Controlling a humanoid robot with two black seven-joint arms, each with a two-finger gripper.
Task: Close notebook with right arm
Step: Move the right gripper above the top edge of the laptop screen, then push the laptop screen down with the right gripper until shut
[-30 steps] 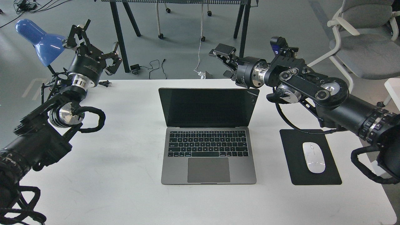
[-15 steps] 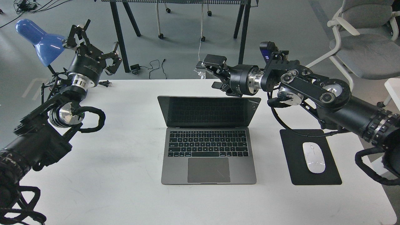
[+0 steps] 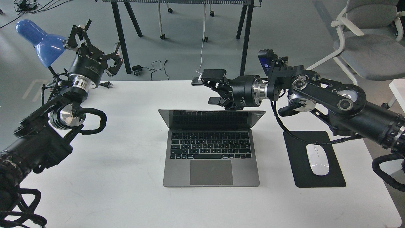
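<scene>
Head view is giving you the notebook (image 3: 211,148) sitting in the middle of the white table (image 3: 126,196), base flat and keyboard facing you. Its lid is standing about upright, only a narrow dark band of screen showing, with the keyboard reflecting in it.

Your right arm (image 3: 329,101) is reaching in from the right edge and stretching leftward above the lid's far edge. The right gripper (image 3: 208,90) is hanging just behind and above the top of the lid, its fingers (image 3: 212,76) spread apart and holding nothing. Whether the lower finger or the gripper body is touching the lid is hard to tell from this angle; they are looking very close. A small blue part is sitting on top of the wrist, and a black cable is looping down below the forearm.

Right of the notebook you are seeing a black mouse pad (image 3: 299,177) lying flat, with a white mouse (image 3: 317,159) resting on it, both under the right forearm.

Your left arm (image 3: 47,133) is coming in from the left edge, well apart from the notebook. The left gripper (image 3: 96,42) is pointing up and away beyond the table's far left corner, its fingers (image 3: 80,33) splayed wide with nothing between them, just beside a blue lamp (image 3: 39,41).
</scene>
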